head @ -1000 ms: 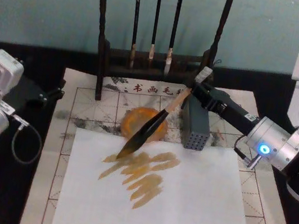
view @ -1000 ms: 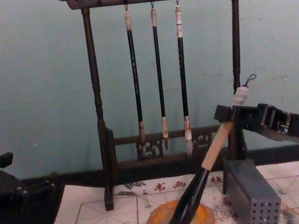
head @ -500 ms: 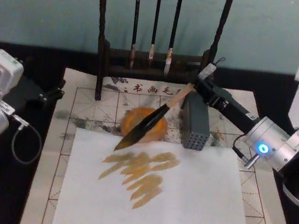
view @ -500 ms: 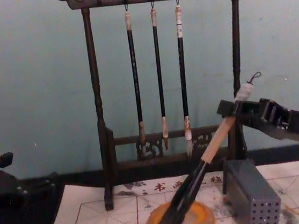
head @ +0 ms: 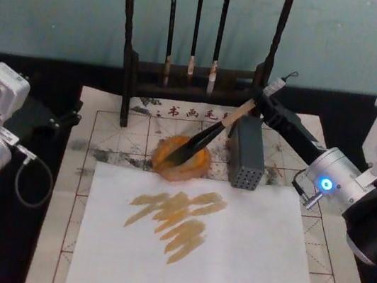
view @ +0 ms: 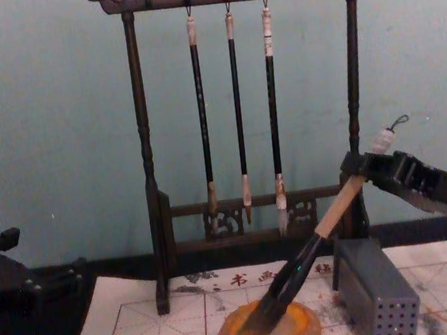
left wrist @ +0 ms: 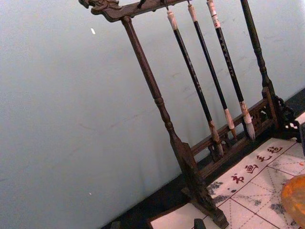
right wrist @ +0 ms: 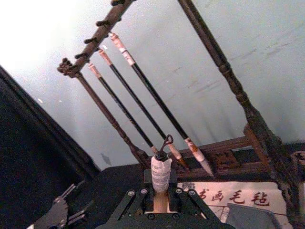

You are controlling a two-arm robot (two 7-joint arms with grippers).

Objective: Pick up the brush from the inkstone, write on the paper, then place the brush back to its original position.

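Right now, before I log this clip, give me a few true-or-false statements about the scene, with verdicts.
1. The right tool grips the calligraphy brush near its white wrapped end. True.
2. The brush's bristles touch the white sheet. False: they rest on the orange inkstone.
3. Three thin brushes hang on the rack. True.
4. The white sheet is blank. False: it bears ochre strokes.

The thick calligraphy brush (head: 211,132) had a pale matt wooden handle, a white cord-wrapped end and dark bushy bristles. The round orange-amber inkstone dish (head: 169,171) looked smooth and glossy. The plain white paper sheet (head: 241,265) was matt. The dark turned-wood brush rack (head: 125,45) was polished.
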